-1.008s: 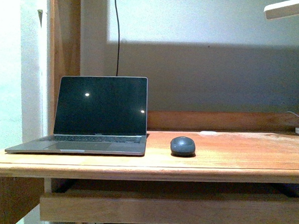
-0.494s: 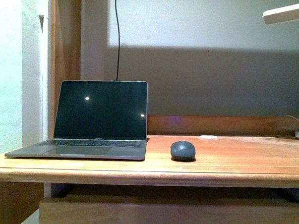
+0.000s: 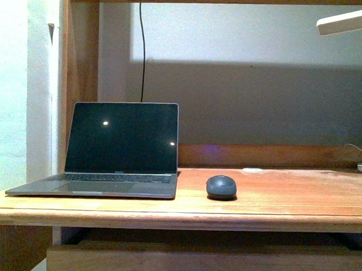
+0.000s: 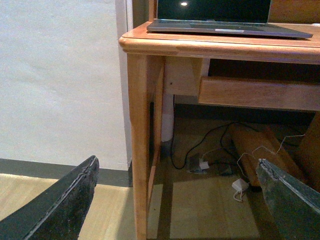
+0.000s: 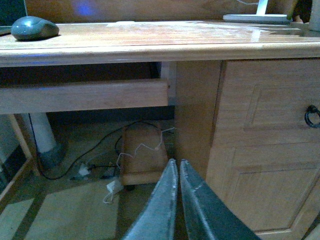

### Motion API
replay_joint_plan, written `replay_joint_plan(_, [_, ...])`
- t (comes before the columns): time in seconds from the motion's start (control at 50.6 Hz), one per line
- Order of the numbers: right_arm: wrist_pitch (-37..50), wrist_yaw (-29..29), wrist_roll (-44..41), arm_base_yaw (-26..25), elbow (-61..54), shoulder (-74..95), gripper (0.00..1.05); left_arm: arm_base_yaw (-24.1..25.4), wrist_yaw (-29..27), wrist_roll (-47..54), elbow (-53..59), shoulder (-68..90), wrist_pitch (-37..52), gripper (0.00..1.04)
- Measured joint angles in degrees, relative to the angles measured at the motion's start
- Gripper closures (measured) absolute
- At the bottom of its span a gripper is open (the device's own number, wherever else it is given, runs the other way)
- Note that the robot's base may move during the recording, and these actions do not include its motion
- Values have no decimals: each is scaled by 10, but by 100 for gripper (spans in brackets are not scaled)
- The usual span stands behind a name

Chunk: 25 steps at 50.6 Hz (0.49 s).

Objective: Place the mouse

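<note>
1. The mouse is sitting flat on the wooden worktop, just beside the open laptop, on the laptop's right in the front view, with a small gap between them.
2. Neither arm is showing in the front view; nothing is touching the mouse.
3. Left gripper: the jaws are standing wide apart, one dark finger at each lower corner of the wrist view, and nothing is lying between them.
4. Beyond the left jaws, the worktop's corner leg is showing between the two fingers, nearer one of them, with the laptop's front edge lying above and farther out. Cables and a white adapter are lying on the floor past the jaws, under the worktop.
5. Right gripper: the jaws are pressing together, fingertips nearly touching, and holding nothing.
6. The right jaws are sitting below the level of the worktop edge, pointing toward the space under it; the mouse is lying well above them and off to one side, well apart.
7. A drawer front with a dark ring handle is showing off to the other side of the right jaws.
</note>
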<state>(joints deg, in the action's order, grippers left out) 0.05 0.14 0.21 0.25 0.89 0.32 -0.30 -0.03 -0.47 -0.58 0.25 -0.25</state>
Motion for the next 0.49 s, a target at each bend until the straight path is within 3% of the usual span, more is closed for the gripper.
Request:
replay_joint_plan(0.415, [0, 0, 0, 0, 0, 0, 33, 0, 0, 0, 0, 0, 0, 8])
replay_joint_plan(0.494, [0, 0, 0, 0, 0, 0, 16, 0, 0, 0, 0, 0, 0, 8])
